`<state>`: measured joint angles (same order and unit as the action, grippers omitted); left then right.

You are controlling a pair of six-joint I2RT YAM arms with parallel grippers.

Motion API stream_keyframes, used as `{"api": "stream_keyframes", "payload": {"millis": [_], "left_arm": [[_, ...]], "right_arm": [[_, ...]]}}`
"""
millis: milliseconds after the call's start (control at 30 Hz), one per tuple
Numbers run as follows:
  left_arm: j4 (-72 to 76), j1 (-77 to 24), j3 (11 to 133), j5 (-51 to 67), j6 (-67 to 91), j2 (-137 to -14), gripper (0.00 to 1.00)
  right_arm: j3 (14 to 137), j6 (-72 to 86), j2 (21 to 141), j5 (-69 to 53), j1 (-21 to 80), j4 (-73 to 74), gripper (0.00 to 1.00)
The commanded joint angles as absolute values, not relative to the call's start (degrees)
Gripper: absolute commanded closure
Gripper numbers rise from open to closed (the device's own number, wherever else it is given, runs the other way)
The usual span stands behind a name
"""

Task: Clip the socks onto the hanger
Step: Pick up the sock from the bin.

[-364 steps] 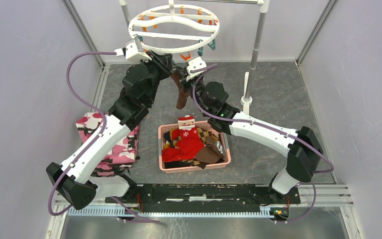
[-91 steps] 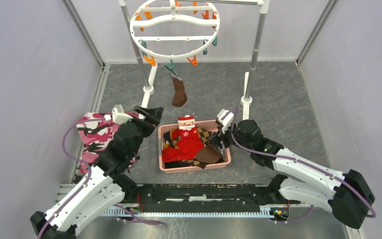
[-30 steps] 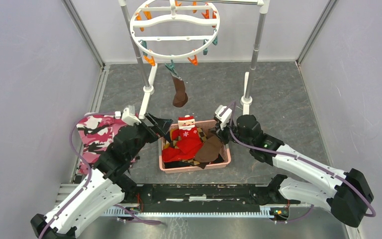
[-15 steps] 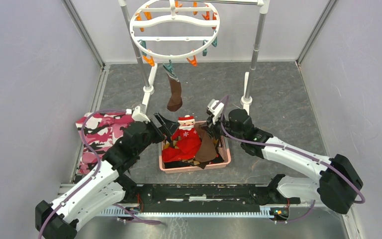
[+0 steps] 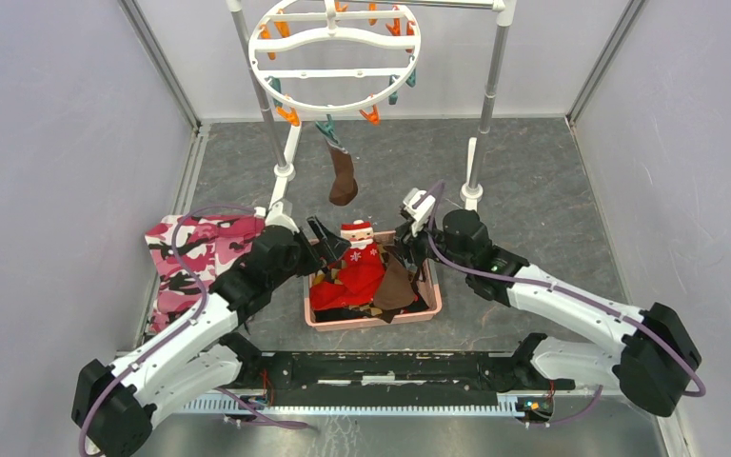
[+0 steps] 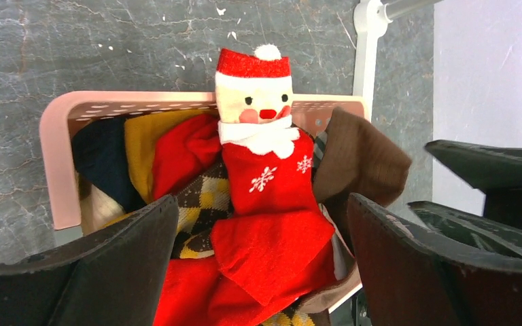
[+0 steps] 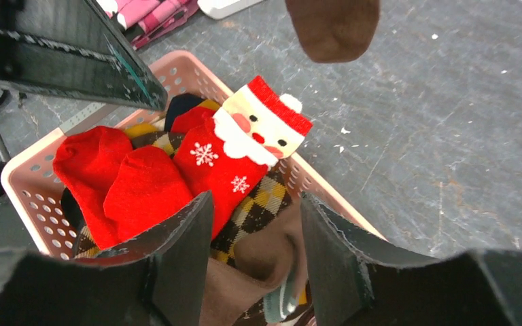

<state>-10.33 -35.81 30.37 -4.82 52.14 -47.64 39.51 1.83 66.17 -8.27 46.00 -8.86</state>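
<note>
One dark brown sock [image 5: 343, 178] hangs from a teal clip on the white ring hanger [image 5: 343, 73]; its toe [image 7: 333, 27] shows at the top of the right wrist view. A second brown sock [image 5: 396, 282] with a striped cuff lies in the pink basket [image 5: 371, 322]. My right gripper [image 5: 405, 244] is over it, jaws apart, the sock [image 7: 265, 268] slack between them and unpinched. My left gripper [image 5: 329, 244] is wide open over the basket's left side, above the red Santa sock [image 6: 262, 170], with the brown sock [image 6: 363, 159] to its right.
The basket [image 6: 61, 136] also holds red, argyle and dark socks. A pink camouflage cloth [image 5: 190, 257] lies left of it. The rack's poles [image 5: 488, 95] and feet [image 5: 473, 195] stand behind the basket. Grey walls close in on both sides.
My right gripper was shut on the brown sock and raising it; its jaws have now parted and the sock has slumped into the basket. My left arm has moved in over the basket.
</note>
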Motion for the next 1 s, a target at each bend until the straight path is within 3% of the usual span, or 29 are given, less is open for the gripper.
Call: {"api": "stream_keyframes", "payload": {"millis": [0,267,667,800,967], "left_arm": [[-9.2,-35.9,34.1,-2.1,47.9,-49.6,0.02],[-6.4,-35.9,33.0,-1.0,47.1,-48.7,0.02],[0.6,-35.9,31.4,4.1,48.0,-48.0,0.03],[5.6,-35.9,32.5,11.1,48.9,-52.2,0.07],[1.3,-37.0,38.9,14.3,45.9,-60.3,0.14]], "right_arm": [[38.6,0.9,62.1,-4.7,45.9,-8.9,0.43],[35.2,3.8,59.4,3.3,45.4,-3.9,0.43],[28.5,9.6,51.9,2.3,45.0,-6.0,0.41],[28.2,12.5,51.0,7.2,44.5,-7.0,0.40],[30.1,16.0,51.8,12.8,44.1,-4.1,0.40]]}}
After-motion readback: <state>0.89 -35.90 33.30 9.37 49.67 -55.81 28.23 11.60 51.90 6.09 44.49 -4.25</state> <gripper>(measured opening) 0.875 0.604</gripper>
